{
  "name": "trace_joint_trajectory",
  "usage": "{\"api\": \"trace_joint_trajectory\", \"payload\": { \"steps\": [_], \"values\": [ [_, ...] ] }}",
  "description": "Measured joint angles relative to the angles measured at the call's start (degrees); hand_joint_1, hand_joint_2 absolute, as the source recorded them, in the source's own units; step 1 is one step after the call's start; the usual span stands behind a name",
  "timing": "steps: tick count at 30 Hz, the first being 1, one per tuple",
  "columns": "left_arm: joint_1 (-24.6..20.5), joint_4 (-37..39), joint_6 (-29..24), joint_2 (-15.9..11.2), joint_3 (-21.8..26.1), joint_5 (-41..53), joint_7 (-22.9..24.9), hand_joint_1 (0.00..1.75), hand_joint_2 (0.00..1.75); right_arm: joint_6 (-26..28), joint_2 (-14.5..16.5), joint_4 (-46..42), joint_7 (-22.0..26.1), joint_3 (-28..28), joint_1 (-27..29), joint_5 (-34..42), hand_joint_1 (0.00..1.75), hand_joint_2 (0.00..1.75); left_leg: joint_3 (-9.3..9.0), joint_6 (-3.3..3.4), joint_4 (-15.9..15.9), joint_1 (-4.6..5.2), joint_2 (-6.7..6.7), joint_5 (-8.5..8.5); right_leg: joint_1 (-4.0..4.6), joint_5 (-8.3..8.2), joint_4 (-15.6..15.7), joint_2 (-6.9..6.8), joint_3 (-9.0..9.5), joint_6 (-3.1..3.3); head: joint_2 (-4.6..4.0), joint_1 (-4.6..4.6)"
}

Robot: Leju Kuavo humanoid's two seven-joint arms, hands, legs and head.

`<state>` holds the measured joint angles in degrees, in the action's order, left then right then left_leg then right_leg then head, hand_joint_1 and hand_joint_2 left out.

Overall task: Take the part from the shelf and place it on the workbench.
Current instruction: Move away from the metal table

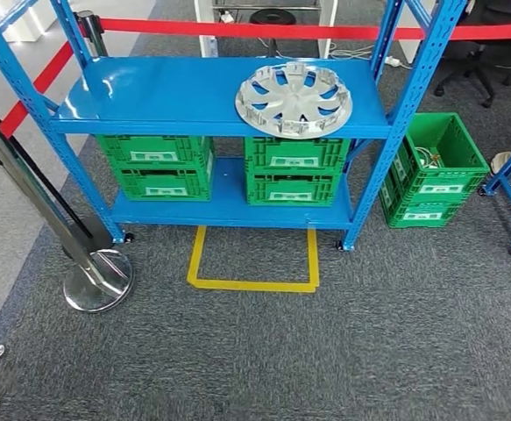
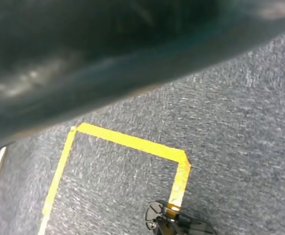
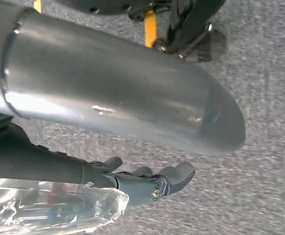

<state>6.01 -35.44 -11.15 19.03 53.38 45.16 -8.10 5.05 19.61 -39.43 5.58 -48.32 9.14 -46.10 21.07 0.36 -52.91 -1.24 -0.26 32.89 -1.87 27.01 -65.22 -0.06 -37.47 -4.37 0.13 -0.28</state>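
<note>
A silver hubcap (image 1: 294, 98) lies flat on the top board of the blue shelf (image 1: 173, 92), towards its right end, untouched by either hand; green crates (image 1: 295, 169) sit on the lower board beneath it; a yellow tape square (image 1: 256, 282) marks the grey carpet in front. The right hand (image 3: 148, 181) hangs above the carpet, its dark fingers (image 3: 177, 174) stretched out straight and holding nothing; the left hand's state cannot be told from its blurred wrist view.
</note>
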Motion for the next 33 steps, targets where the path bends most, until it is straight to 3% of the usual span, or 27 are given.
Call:
{"api": "trace_joint_trajectory", "payload": {
  "steps": [1, 2, 5, 7, 9, 11, 12, 13, 15, 17, 18, 22, 28, 33],
  "values": [
    [0.5, -0.6, 0.0, 0.0, -0.9, -0.4, 0.3, 0.0, 0.0, 0.0, 0.0, 0.0, -0.1, 0.0, 0.0, 0.0, 0.0, 0.0, -0.38, -0.56, -0.4, -0.08, -0.07, 0.7, -0.16, -0.76, 3.0, 0.07, 1.7, -0.19, -0.01, 0.34],
    [0.9, -1.1, 0.0, 0.0, -1.7, -0.6, 0.4, 0.0, 0.0, 0.0, 0.1, 0.1, -0.1, 0.0, 0.0, 0.0, 0.0, 0.0, -0.52, -1.02, -0.7, -0.06, -0.13, 1.24, -0.18, -0.59, 4.7, 0.18, 2.79, 0.12, -0.01, 0.56],
    [1.2, -2.1, 0.0, -0.1, -3.2, -1.1, 0.5, 0.0, 0.0, 0.0, 0.1, 0.1, -0.1, 0.0, -0.1, 0.0, 0.0, 0.0, -0.52, -1.65, -1.1, 0.02, -0.21, 1.99, 0.11, 1.38, 5.0, 0.31, 3.43, 2.39, 0.0, 0.16],
    [1.4, -2.8, -0.2, -0.1, -4.3, -2.5, 0.9, 0.0, 0.0, 0.0, 0.2, 0.1, 0.3, -0.1, 0.0, 0.0, 0.0, 0.0, -0.04, -1.86, -2.7, -0.13, -0.12, 2.97, 0.18, 2.02, 5.0, 0.23, 3.83, 3.38, 0.01, -0.26],
    [1.8, -3.8, -0.4, -0.1, -6.0, -4.6, 1.8, 0.0, 0.0, 0.1, 0.2, 0.1, 0.6, -0.1, -0.2, -0.1, 0.0, 0.0, 3.86, -2.02, -9.5, -0.13, -0.03, 5.49, 0.28, 2.59, 5.1, 0.08, 4.41, 4.03, 0.01, -0.48],
    [2.6, -4.9, -0.5, -0.1, -7.7, -6.1, 2.6, 0.0, 0.0, 0.1, 0.2, 0.1, 0.7, -0.1, -0.3, -0.1, 0.0, 0.0, 9.97, -1.95, -18.3, -0.06, -0.03, 7.66, 0.49, 3.25, 5.1, 0.02, 5.01, 4.39, 0.01, -0.54],
    [3.1, -5.4, -0.6, 0.0, -8.5, -6.7, 3.0, 0.0, 0.0, 0.1, 0.2, 0.1, 0.8, -0.2, -0.3, 0.0, 0.0, 0.0, 12.27, -1.77, -20.7, -0.02, -0.03, 7.19, 0.6, 3.6, 5.1, 0.09, 5.47, 4.47, 0.01, -0.55],
    [3.6, -5.9, -0.7, 0.0, -9.2, -7.2, 3.4, 0.0, 0.0, 0.1, 0.2, 0.1, 0.8, -0.2, -0.2, 0.0, 0.0, 0.0, 13.64, -1.49, -21.1, 0.07, -0.03, 5.56, 0.71, 3.98, 5.1, 0.18, 6.02, 4.5, 0.01, -0.55],
    [4.7, -7.0, -0.9, 0.2, -10.8, -8.3, 4.1, 0.0, 0.0, 0.1, 0.2, 0.1, 0.8, -0.2, -0.2, 0.2, 0.0, 0.0, 13.74, -0.46, -16.1, 0.55, -0.03, -0.65, 0.88, 4.78, 5.1, 0.35, 7.26, 4.34, 0.01, -0.57],
    [5.4, -8.0, -1.3, 0.2, -12.2, -9.4, 4.8, 0.0, 0.0, 0.1, 0.3, 0.1, 0.7, -0.2, -0.2, 0.3, 0.0, 0.0, 12.7, 0.78, -10.8, 1.23, 0.04, -4.7, 0.94, 5.45, 5.2, 0.37, 7.97, 3.91, 0.01, -0.44],
    [5.7, -8.6, -1.6, 0.3, -12.9, -10.0, 5.3, 0.0, 0.0, 0.1, 0.3, 0.1, 0.7, -0.2, -0.2, 0.4, 0.0, 0.0, 12.21, 0.99, -9.0, 1.43, 0.07, -5.03, 0.99, 5.64, 5.2, 0.33, 8.0, 3.72, 0.01, -0.37],
    [7.2, -10.6, -2.6, 0.7, -15.8, -12.1, 5.9, 0.0, 0.0, 0.1, 0.3, 0.1, 0.7, -0.2, -0.1, 0.8, 0.0, 0.0, 11.51, -1.73, -6.7, 1.36, -0.11, -4.07, 1.01, 5.7, 5.5, 0.03, 8.01, 3.56, 0.01, -0.2],
    [8.4, -12.9, -3.1, 0.8, -19.0, -14.1, 7.6, 0.0, 0.0, 0.6, 0.2, 0.0, 0.8, 0.0, -0.1, 2.0, 0.0, 0.0, 10.79, -0.6, -6.5, 1.34, -0.12, -3.38, 1.08, 5.83, 6.7, 0.01, 8.75, 3.34, 0.01, -0.13],
    [9.3, -14.5, -3.8, 0.9, -21.0, -15.3, 8.8, 0.0, 0.0, 1.3, 0.2, 0.0, 0.4, 0.4, -0.1, 3.0, 0.0, 0.0, 10.52, -0.38, -6.5, 1.37, -0.12, -3.25, 1.06, 5.76, 7.1, 0.0, 9.18, 3.13, 0.01, -0.13]
  ]
}}
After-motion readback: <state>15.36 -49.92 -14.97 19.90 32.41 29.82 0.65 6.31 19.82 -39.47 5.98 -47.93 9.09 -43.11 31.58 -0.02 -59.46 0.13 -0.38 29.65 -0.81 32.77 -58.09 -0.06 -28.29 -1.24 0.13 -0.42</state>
